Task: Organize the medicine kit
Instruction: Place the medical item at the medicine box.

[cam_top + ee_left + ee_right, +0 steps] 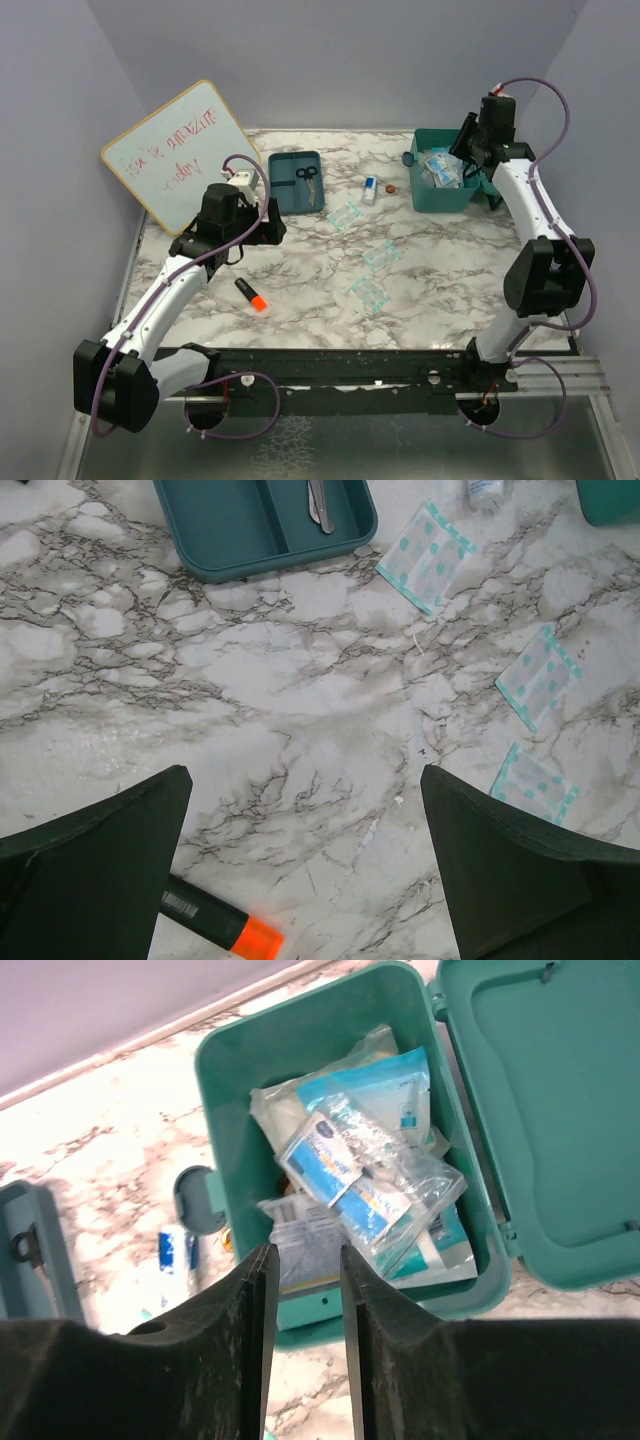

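The medicine kit (443, 198) is a teal box at the back right with its lid (560, 1110) swung open. Clear and blue-white packets (370, 1180) fill the medicine kit (230, 1070). My right gripper (305, 1255) hovers above its near wall, jaws a narrow gap apart and nothing between them; in the top view my right gripper (470, 140) hangs over the box. My left gripper (268, 222) is wide open over bare table; the left wrist view shows my left gripper (305, 775) with an orange-tipped black marker (215, 920) beside its left finger.
Three teal dotted sachets (346, 216), (381, 257), (369, 296) lie mid-table. A flat teal tray (290, 195) holds scissors (309, 182). A small blue-white bottle (370, 189) lies between tray and kit. The marker (251, 294) lies front left. A whiteboard (180, 155) leans at the back left.
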You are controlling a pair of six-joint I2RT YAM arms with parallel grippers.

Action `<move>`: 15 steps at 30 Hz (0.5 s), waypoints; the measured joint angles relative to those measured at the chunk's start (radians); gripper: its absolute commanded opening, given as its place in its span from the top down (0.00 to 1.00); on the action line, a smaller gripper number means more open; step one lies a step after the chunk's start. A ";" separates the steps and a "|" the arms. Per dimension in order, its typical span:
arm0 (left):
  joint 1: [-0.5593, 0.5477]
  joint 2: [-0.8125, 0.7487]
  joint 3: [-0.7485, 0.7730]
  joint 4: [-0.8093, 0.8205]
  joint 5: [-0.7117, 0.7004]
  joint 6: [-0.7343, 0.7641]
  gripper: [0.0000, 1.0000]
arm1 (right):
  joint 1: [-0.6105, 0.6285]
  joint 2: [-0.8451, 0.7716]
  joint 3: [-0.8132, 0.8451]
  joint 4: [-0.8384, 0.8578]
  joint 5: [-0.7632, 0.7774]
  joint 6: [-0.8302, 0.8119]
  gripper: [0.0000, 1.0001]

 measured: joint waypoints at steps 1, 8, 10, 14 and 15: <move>0.000 0.000 0.000 0.000 0.003 0.000 0.01 | 0.003 -0.019 -0.008 0.000 -0.012 0.006 0.61; 0.000 -0.016 0.000 0.001 0.017 -0.003 0.01 | 0.161 -0.112 -0.097 0.023 -0.042 0.057 0.50; 0.000 -0.019 0.000 0.001 0.018 -0.003 0.01 | 0.234 -0.112 -0.114 0.043 -0.035 0.063 0.48; 0.000 -0.029 0.000 0.001 0.018 -0.003 0.01 | 0.358 -0.103 -0.138 0.071 0.006 0.074 0.43; 0.000 -0.031 0.000 0.001 0.018 -0.003 0.01 | 0.380 -0.094 -0.138 0.082 0.019 0.074 0.41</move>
